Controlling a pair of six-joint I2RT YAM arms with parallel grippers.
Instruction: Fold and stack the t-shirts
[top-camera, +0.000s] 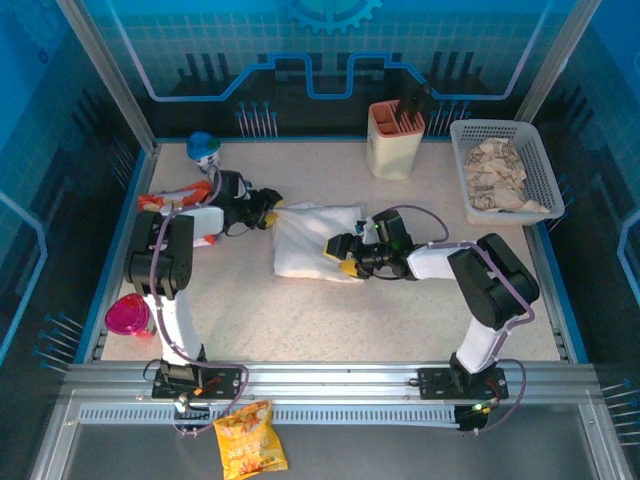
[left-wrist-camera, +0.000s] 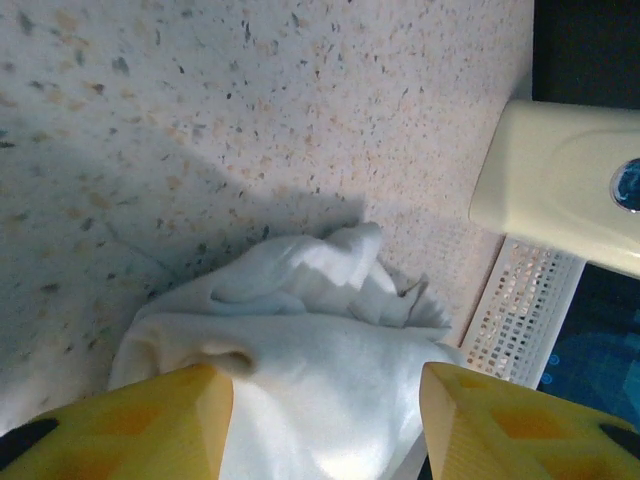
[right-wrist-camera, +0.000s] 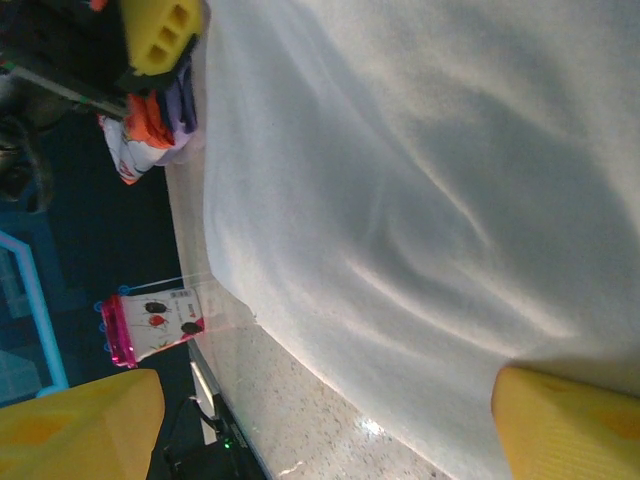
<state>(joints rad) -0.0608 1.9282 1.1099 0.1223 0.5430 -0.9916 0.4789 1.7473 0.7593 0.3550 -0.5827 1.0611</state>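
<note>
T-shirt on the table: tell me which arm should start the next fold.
Left, probably. The left gripper straddles a raised, bunched edge of the t-shirt, so it looks ready to pinch and lift. The right gripper stands wide open over flat-lying cloth, with nothing raised to grab.

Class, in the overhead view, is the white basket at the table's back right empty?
No, the white basket holds a heap of crumpled beige pieces.
</note>
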